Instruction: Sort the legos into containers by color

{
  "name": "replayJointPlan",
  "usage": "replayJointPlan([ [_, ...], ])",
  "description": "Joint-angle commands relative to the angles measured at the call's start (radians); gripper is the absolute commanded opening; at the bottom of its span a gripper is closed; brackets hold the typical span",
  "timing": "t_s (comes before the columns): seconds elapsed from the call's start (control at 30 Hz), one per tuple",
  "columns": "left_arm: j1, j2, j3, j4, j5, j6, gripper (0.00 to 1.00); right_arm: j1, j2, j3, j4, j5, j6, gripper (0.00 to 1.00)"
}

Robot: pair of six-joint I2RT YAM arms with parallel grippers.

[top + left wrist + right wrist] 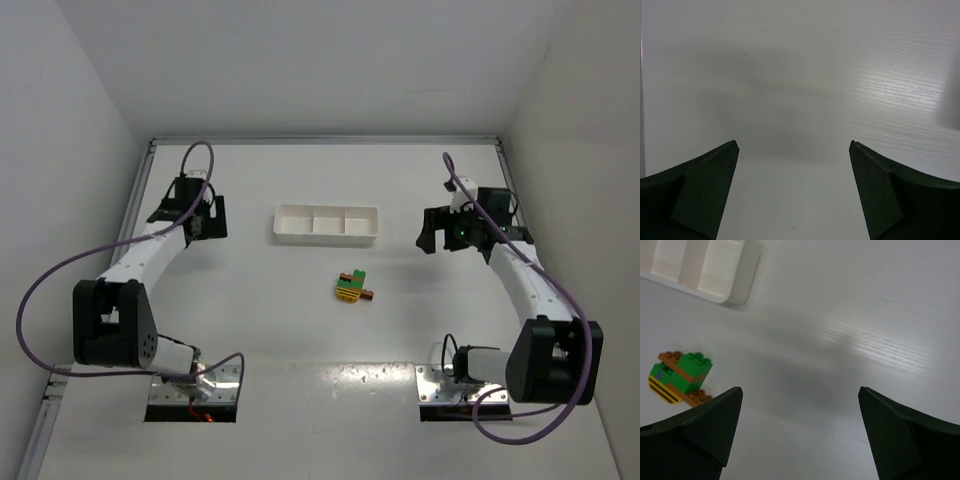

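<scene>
Left hand [793, 143] agape; right hand [800, 389] likewise

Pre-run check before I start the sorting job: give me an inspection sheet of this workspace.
Surface: white table, no spills seen.
Job's things: legos in one clump on the table, nearer the arm bases than the white tray; its three compartments look empty.
Clutter: nothing seen.
Grippers: left gripper and right gripper, jaws wide open, holding nothing.
Cables: purple cables loop off both arms, apart from the legos.
Surroundings: white walls on three sides.
</scene>
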Motion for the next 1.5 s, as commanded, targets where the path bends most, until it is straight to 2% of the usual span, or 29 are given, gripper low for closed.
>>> replayJointPlan([
  [0.0, 0.016, -0.054, -0.007, -0.017, 0.052, 0.024, 0.99, 0.044, -0.007, 0.051, -0.105, -0.109, -0.122, 0.99],
  [0.03, 0.027, -0.067, -0.018, -0.017, 0.066, 0.057, 0.99, 0.057, 0.003, 0.061, -0.133, -0.139, -0.203, 0.99],
  [0.13, 0.058, -0.097, -0.030, -0.062, 0.268, 0.128, 0.99, 0.109, 0.016, 0.072, -0.205, -0.150, -0.325, 0.99],
  [0.2, 0.079, -0.134, -0.039, -0.075, 0.464, 0.214, 0.99, 0.149, 0.025, 0.072, -0.240, -0.185, -0.393, 0.93],
  [0.3, 0.079, -0.146, -0.016, -0.121, 0.598, 0.304, 0.99, 0.204, 0.016, 0.063, -0.253, -0.195, -0.531, 0.80],
  [0.47, 0.079, -0.113, 0.056, -0.169, 0.599, 0.338, 0.99, 0.371, 0.097, 0.074, -0.308, -0.158, -0.728, 0.70],
  [0.6, 0.088, -0.102, 0.074, -0.178, 0.609, 0.357, 0.99, 0.474, 0.158, 0.083, -0.275, -0.127, -0.749, 0.59],
  [0.8, 0.089, -0.093, 0.074, -0.178, 0.599, 0.347, 0.99, 0.539, 0.253, 0.095, -0.264, -0.130, -0.748, 0.48],
  [1.07, 0.089, -0.093, 0.047, -0.178, 0.579, 0.338, 0.99, 0.609, 0.330, 0.086, -0.192, -0.140, -0.671, 0.42],
  [1.27, 0.089, -0.084, 0.027, -0.168, 0.570, 0.338, 0.99, 0.627, 0.405, 0.115, -0.158, -0.140, -0.618, 0.42],
  [1.47, 0.089, -0.062, 0.036, -0.158, 0.551, 0.338, 0.99, 0.638, 0.450, 0.128, -0.114, -0.140, -0.572, 0.38],
])
